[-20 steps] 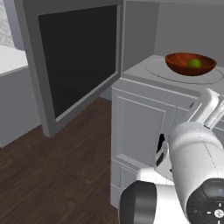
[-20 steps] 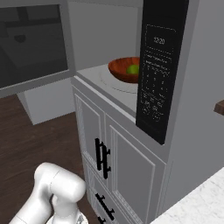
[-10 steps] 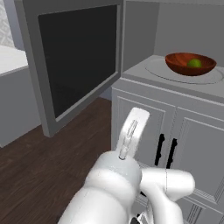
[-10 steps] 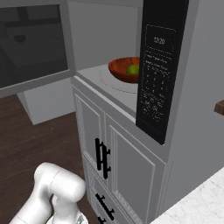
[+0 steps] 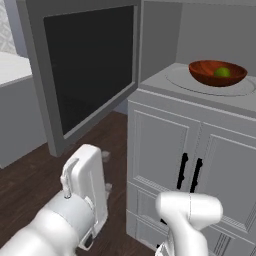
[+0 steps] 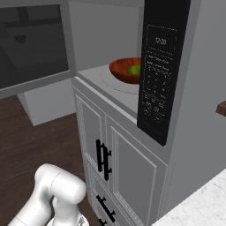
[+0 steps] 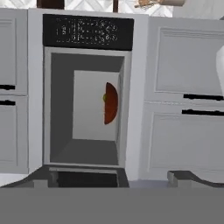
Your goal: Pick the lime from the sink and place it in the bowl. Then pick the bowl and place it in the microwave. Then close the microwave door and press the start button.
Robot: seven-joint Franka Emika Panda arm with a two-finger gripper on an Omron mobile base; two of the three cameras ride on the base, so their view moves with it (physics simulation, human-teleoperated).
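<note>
The reddish-brown bowl [image 5: 217, 74] sits on the glass turntable [image 5: 175, 79] inside the microwave [image 5: 162, 35], with the lime [image 5: 222, 72] in it. From the right side I see the bowl [image 6: 126, 70] and lime [image 6: 133, 69] beside the dark control panel [image 6: 161, 79]. The microwave door [image 5: 85, 75] stands swung wide open to the left. In the rolled hand view the bowl [image 7: 111, 103] shows from a distance, the door [image 7: 83, 177] lies along the bottom, and my gripper [image 7: 109, 183] is open and holds nothing, well back from the microwave. The sink is out of view.
Grey cabinet doors with black handles [image 5: 190, 172] stand under the microwave. My white arm [image 5: 82, 195] is folded low over the dark wooden floor [image 5: 30, 185] in front of them. A pale marble counter corner [image 6: 198, 207] lies at the lower right.
My arm has swung from the lower right to the lower left of the left base view. The bowl, lime and door have stayed put, and the gripper is still open.
</note>
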